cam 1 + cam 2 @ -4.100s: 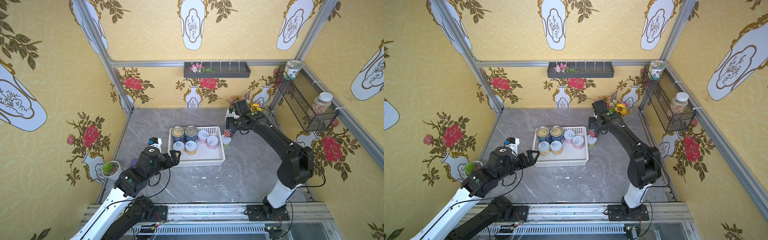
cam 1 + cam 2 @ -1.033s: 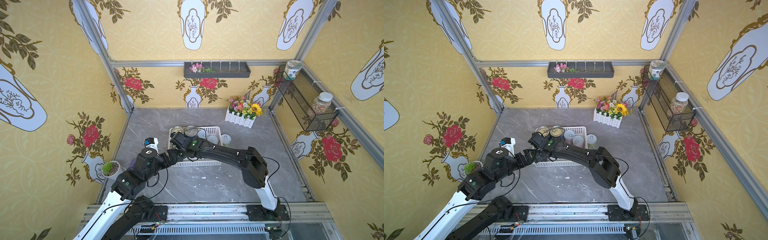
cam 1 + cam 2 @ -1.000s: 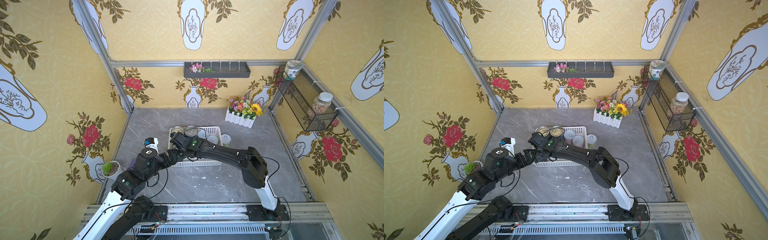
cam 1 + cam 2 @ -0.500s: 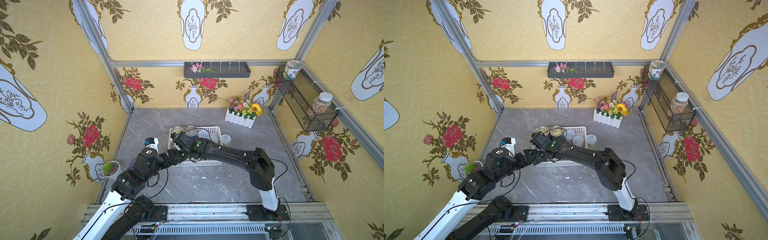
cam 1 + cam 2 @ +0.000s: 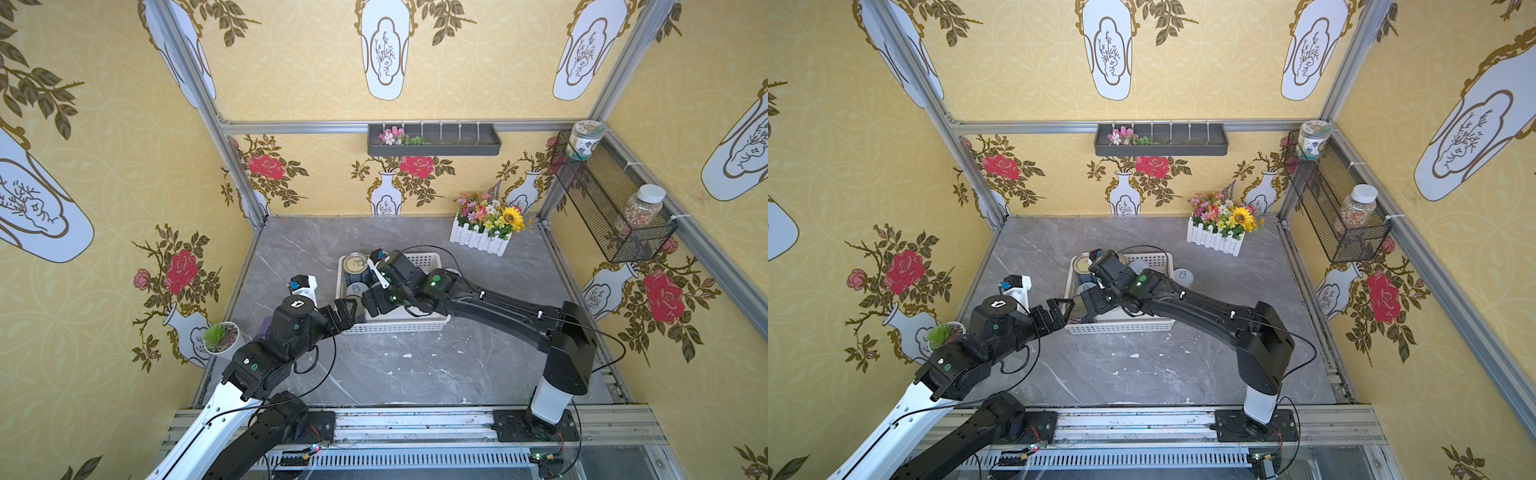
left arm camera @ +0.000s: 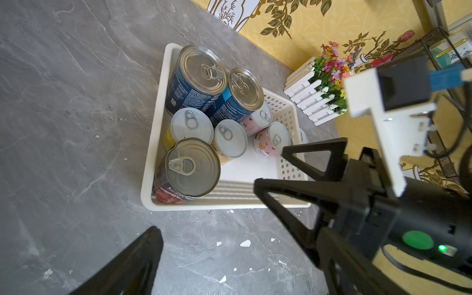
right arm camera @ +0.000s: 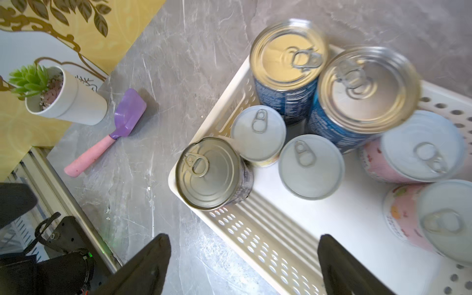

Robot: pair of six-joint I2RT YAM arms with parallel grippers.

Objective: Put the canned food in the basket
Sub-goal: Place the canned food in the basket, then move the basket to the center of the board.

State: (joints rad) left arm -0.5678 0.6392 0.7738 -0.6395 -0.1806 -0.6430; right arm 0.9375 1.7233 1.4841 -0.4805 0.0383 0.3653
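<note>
Seven tins (image 6: 192,167) stood upright in the white basket (image 6: 229,194), lids up, long axes vertical; an eighth tin (image 5: 1182,276) stood just outside its right wall. Right gripper (image 7: 242,245) hung spread, empty, over the near-left corner; left gripper (image 5: 1060,311) likewise spread, empty

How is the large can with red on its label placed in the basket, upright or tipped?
Upright. The large can stands in a corner of the basket, its pull-tab lid facing up.
</note>
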